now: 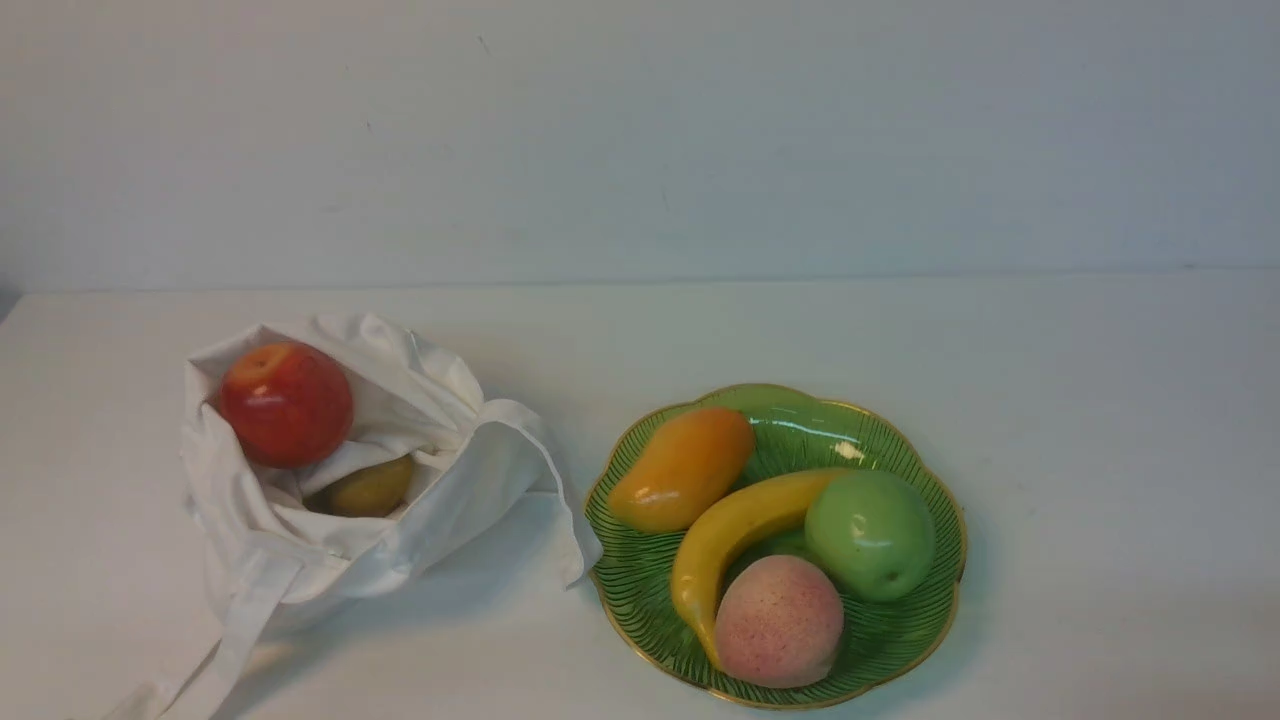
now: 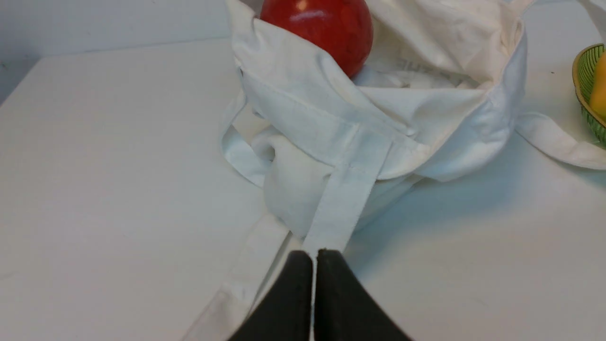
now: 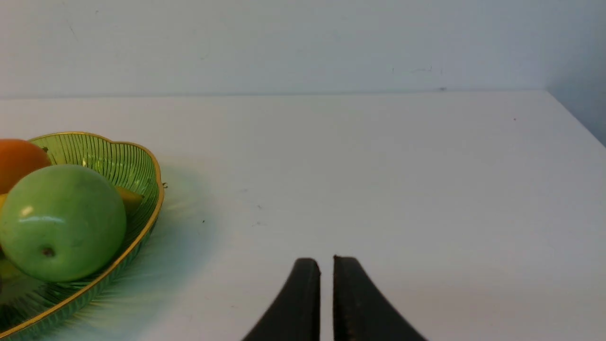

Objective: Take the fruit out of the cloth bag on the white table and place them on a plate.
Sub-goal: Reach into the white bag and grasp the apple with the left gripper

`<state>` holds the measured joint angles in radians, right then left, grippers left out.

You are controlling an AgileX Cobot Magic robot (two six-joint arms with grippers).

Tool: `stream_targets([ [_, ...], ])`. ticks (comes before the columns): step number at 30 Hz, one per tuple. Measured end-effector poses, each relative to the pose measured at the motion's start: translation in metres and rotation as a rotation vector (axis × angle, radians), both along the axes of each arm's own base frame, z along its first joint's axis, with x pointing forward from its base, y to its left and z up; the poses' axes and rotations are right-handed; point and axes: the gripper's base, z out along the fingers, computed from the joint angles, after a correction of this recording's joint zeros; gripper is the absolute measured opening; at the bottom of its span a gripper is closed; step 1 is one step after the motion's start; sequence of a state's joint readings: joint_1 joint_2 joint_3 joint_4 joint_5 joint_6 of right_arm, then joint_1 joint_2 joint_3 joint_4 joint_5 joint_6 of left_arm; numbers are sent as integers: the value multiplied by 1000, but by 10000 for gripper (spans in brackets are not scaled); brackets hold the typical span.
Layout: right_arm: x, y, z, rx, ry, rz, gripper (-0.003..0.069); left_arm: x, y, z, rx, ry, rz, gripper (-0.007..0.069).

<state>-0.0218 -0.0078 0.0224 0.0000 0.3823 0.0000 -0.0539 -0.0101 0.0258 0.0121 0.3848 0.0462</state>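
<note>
Red and glossy, the apple (image 1: pixel 286 404) sits at the top of the open mouth of the cloth bag (image 1: pixel 470 470), on its far-left side, with the dull olive-yellow fruit (image 1: pixel 370 487) lower in the folds just to the near right of it and half hidden by fabric. The bag slumps on the left of the white table (image 1: pixel 1100 420), one strap (image 2: pixel 341 208) trailing toward the near edge and another lying toward the plate (image 1: pixel 890 640), which stands just right of the bag. Four fruits are on the plate: an orange mango (image 1: pixel 683 467), a banana (image 1: pixel 730 540), a green apple (image 1: pixel 871 535) and a peach (image 1: pixel 779 620). By that count the job looks well past halfway, with two fruits left to lift out and room for them on the far side of the plate. The left hand (image 2: pixel 313 255) is low at the near side of the bag, pinched to a hairline slit in the air short of the near strap; it does not nip the cloth. The right hand (image 3: pixel 326 259) is low over bare table to the right of the plate, narrowed to a thin gap and holding nothing. Neither hand shows in the front view.
</note>
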Motion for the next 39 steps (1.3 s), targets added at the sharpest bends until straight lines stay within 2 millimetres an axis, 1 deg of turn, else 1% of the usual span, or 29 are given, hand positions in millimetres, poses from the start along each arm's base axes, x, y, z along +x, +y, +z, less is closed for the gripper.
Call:
stream_targets([
  [32, 0, 0, 0, 5, 0, 0, 36, 0, 0, 0, 13, -2, 1, -8],
  [34, 0, 0, 0, 5, 0, 0, 36, 0, 0, 1, -31, -7, 5, -8],
  [36, 0, 0, 0, 5, 0, 0, 36, 1, -3, 4, -192, -46, 21, -8],
  [38, 0, 0, 0, 5, 0, 0, 36, 3, -5, 10, -396, -94, 40, -8],
  [39, 0, 0, 0, 5, 0, 0, 36, 3, -6, 12, -449, -106, 46, -8],
])
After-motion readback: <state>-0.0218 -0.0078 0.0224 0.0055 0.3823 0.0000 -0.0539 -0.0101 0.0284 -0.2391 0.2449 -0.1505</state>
